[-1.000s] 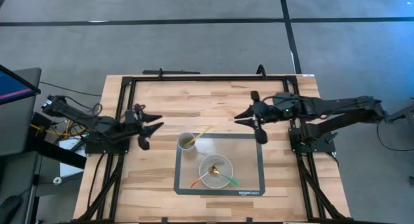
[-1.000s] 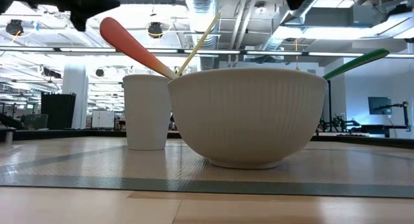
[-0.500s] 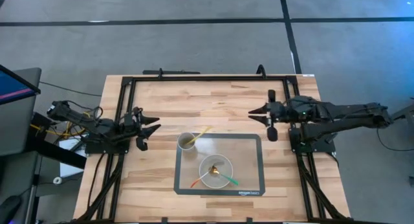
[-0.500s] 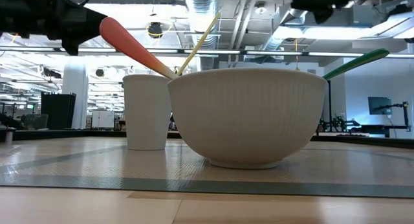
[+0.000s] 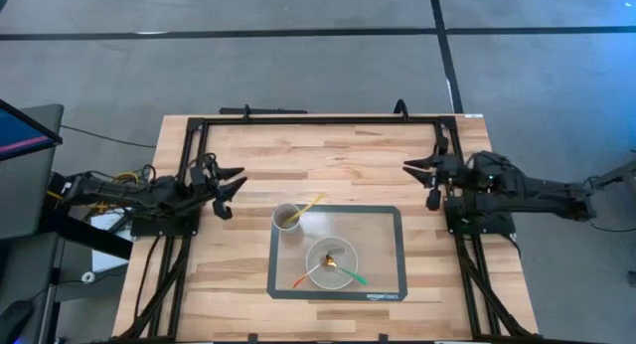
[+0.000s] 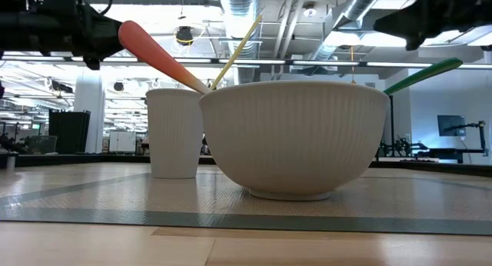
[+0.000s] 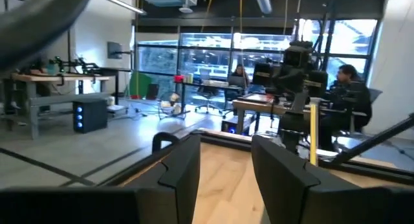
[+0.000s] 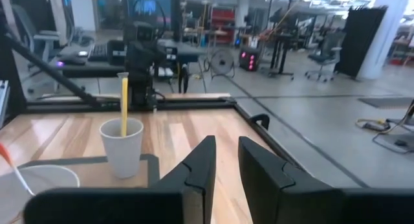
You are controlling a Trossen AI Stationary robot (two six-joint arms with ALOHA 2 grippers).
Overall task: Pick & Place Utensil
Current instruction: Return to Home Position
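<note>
A white cup (image 5: 286,219) holds a yellow utensil (image 5: 312,202) that leans on its rim. A white bowl (image 5: 331,262) holds an orange utensil (image 5: 305,279) and a green one (image 5: 355,277); both handles rest on the rim and stick out. In the low view the bowl (image 6: 296,135) stands in front of the cup (image 6: 175,131). My left gripper (image 5: 225,188) hovers open at the table's left edge, away from the cup. My right gripper (image 5: 425,177) hovers open at the right edge. The right wrist view shows the cup (image 8: 121,146) ahead and to the left of the fingers.
Cup and bowl stand on a grey mat (image 5: 383,225) in the near middle of the wooden table (image 5: 338,150). A black frame (image 5: 318,118) runs along the table's far and side edges. Bare wood lies between each gripper and the mat.
Both arms have drawn back from the middle. The right gripper has moved toward the table's right edge, well away from the mat. The left gripper has moved a little toward the far edge. Cup, bowl and utensils have stayed put.
</note>
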